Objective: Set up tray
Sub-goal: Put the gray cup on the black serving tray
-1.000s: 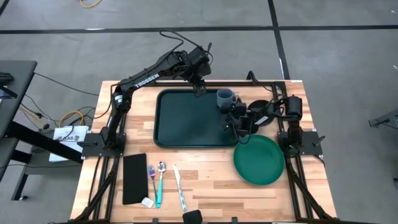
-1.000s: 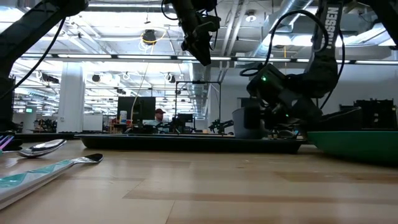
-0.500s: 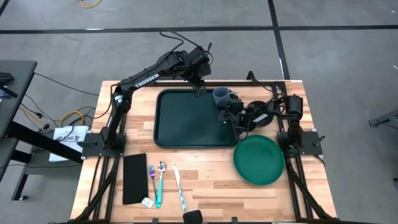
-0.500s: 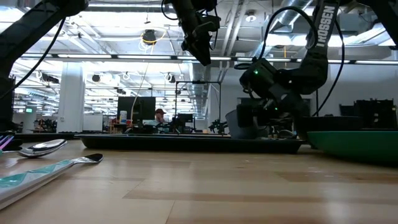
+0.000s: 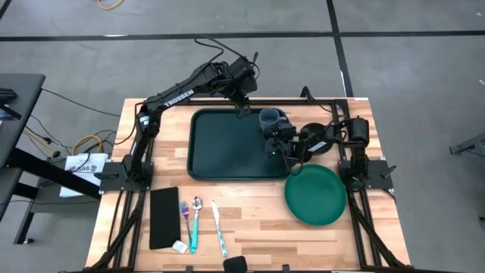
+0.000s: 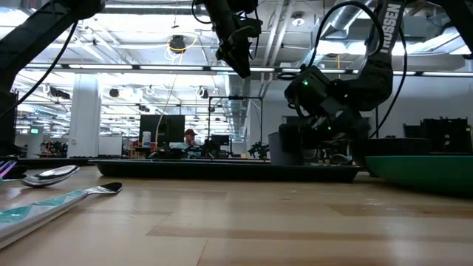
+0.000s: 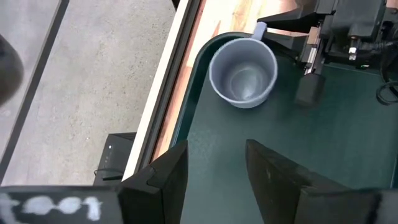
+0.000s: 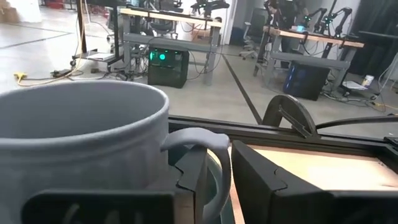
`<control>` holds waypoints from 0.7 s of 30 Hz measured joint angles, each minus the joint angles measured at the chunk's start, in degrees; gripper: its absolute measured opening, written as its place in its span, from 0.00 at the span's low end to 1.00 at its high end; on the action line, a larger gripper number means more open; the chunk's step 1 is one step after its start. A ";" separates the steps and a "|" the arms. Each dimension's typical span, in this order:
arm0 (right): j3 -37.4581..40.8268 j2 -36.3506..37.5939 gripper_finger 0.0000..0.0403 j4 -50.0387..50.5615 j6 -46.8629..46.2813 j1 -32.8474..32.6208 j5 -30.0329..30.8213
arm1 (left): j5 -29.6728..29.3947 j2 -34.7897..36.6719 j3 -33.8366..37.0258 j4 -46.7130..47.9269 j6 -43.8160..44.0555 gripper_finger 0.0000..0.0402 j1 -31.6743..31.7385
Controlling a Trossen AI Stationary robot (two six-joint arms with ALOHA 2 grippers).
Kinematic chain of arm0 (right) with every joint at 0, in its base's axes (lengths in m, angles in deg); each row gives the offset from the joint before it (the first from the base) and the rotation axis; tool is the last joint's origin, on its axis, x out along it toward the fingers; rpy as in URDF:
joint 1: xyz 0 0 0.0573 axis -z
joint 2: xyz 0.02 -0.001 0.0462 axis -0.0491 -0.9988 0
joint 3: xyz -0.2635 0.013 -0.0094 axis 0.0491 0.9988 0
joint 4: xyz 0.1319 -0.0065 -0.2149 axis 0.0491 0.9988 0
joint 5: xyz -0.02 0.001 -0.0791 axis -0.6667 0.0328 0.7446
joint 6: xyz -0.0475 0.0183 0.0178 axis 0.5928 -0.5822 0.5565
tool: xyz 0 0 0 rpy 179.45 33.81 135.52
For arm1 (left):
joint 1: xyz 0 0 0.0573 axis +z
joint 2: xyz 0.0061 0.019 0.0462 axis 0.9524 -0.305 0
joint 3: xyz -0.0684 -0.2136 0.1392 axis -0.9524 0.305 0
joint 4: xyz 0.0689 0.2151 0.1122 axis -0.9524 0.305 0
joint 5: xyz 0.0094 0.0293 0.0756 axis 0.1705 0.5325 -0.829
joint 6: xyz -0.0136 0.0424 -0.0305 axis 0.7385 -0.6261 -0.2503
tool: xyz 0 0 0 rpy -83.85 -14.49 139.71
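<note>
Surface: light wooden slatted surface (image 5: 250,208), carrying everything.
Tray: large dark green rectangular plastic tray with a raised rim (image 5: 227,148), lying flat at the far middle of the surface, most of its floor bare.
Plate: round green plate (image 5: 316,195), just off the tray's near right corner, not yet on it.
Black piece: narrow flat black rectangle (image 5: 164,218), near left, well apart from the tray.
Mug: grey-blue ceramic mug (image 5: 270,120), upright in the tray's far right corner, close to the rim.
Cutlery: fork, spoon (image 5: 195,221) and knife (image 5: 218,227), side by side at the near edge.
Right gripper (image 8: 211,180): fingers part open around the mug's handle.
Left gripper (image 7: 214,171): fingers spread, empty, hovering over the tray's far edge.
Progress: early, I'd judge; only the mug is aboard.
</note>
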 joint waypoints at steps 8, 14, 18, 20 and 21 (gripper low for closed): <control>0.00 4.59 0.18 -0.12 10.81 0.00 2.82 | 0.00 0.00 0.00 0.00 -0.04 0.37 0.00; 0.00 13.30 0.18 -0.17 17.53 -1.80 2.26 | 1.45 0.00 0.00 0.00 -0.02 0.37 0.00; -0.02 20.51 0.18 0.23 22.87 -4.10 -0.53 | 2.12 0.00 0.00 0.02 0.00 0.37 0.00; 0.32 22.01 0.18 2.29 23.55 -4.15 -1.45 | 2.12 0.00 0.00 0.02 0.06 0.37 0.00; 0.43 22.28 0.18 4.13 22.82 -4.06 -2.32 | 2.12 0.00 0.00 0.04 0.23 0.37 0.00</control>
